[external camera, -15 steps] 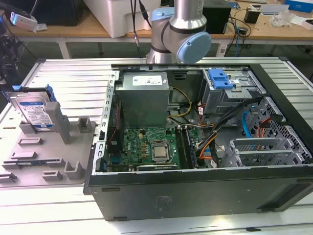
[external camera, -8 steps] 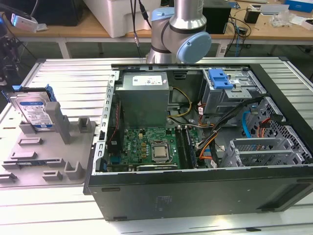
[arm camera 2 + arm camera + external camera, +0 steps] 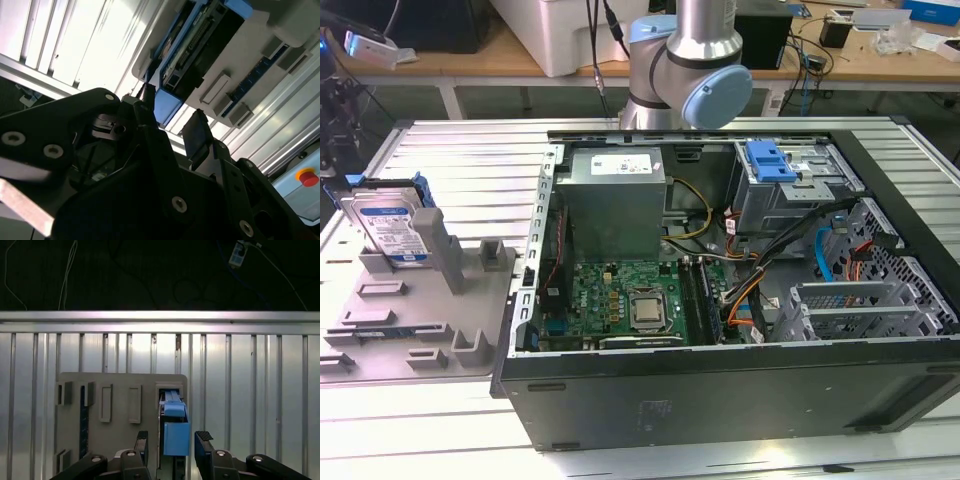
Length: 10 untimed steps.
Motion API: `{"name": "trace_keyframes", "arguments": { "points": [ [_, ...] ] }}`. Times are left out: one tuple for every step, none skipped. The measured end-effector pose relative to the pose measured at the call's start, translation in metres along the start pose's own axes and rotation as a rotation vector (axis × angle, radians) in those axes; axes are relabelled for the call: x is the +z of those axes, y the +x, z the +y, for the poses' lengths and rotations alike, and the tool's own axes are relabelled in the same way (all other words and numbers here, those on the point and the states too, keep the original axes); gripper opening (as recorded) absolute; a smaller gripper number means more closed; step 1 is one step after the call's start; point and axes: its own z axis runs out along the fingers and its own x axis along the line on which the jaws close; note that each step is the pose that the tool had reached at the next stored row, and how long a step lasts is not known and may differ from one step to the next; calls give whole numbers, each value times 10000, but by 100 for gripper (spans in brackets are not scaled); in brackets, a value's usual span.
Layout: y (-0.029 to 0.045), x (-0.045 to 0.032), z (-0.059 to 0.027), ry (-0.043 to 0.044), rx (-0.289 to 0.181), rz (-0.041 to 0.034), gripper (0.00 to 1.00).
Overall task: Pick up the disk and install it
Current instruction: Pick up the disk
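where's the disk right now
In the exterior view the disk stands on edge in the grey fixture at the exterior view's left, on the slatted table, outside the open computer case.

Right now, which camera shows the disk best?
The exterior view: the disk stands on edge in the grey fixture, labelled face and blue carrier in plain sight. The first wrist view shows it edge-on, framed between the fingers of the open gripper. The second wrist view catches its connector edge, partly behind the gripper.
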Motion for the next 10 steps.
{"name": "trace_keyframes", "arguments": {
  "points": [
    [0, 4, -2, -1, 8, -4, 49],
    [1, 10, -4, -1, 15, -6, 49],
    [1, 16, -5, -1, 18, -7, 49],
    [1, 24, -5, 0, 20, -8, 49],
    [0, 30, -6, -2, 21, -7, 49],
    [0, 40, -6, -2, 20, -7, 49],
    [-1, 47, -6, -2, 20, -7, 49],
    [-1, 57, -7, -2, 20, -7, 49],
    [-2, 63, -7, -2, 21, -7, 49],
    [-3, 72, -8, -3, 20, -7, 49]
  ]
}}
